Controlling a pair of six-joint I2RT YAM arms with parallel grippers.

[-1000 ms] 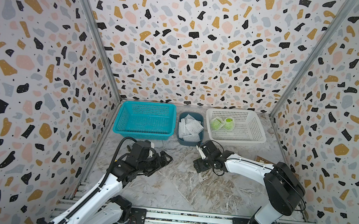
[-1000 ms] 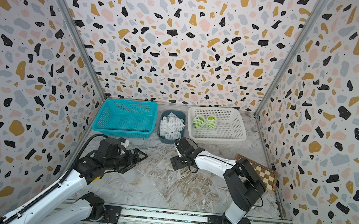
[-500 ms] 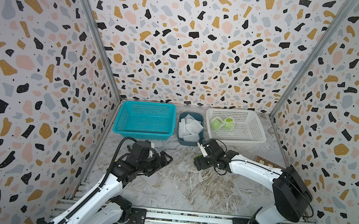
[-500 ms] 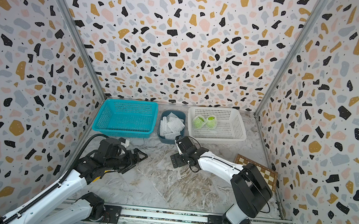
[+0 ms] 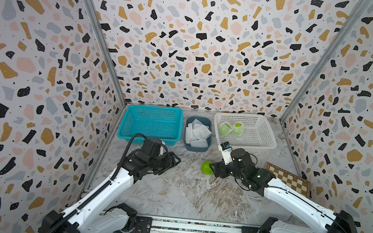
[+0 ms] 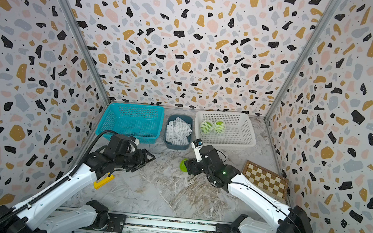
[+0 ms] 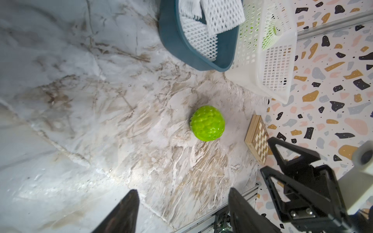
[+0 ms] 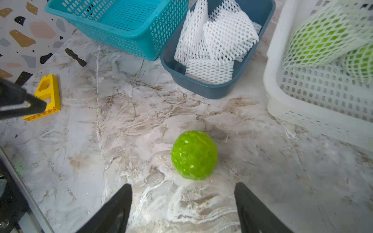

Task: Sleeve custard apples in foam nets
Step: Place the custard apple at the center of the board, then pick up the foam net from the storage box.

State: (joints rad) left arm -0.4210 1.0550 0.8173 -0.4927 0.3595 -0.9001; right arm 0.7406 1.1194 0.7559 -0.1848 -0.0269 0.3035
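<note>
Green custard apple [image 8: 194, 155] near the blue tub [image 8: 201, 90] looks roll-prone, bruisable: pinch its middle gently; left end effector [image 7: 183, 190] and right end effector [image 8: 182, 185] spread, empty.

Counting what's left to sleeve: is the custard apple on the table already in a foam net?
No, the custard apple lying on the table shows bare, uncovered green bumpy skin.

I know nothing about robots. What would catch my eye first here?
First, the lone bright-green bumpy custard apple, lying bare in the middle of the marbled tabletop. At the back, two more green fruits wrapped in white foam mesh sit in the white plastic lattice basket, beside a dark blue tub of spare white foam nets.
</note>
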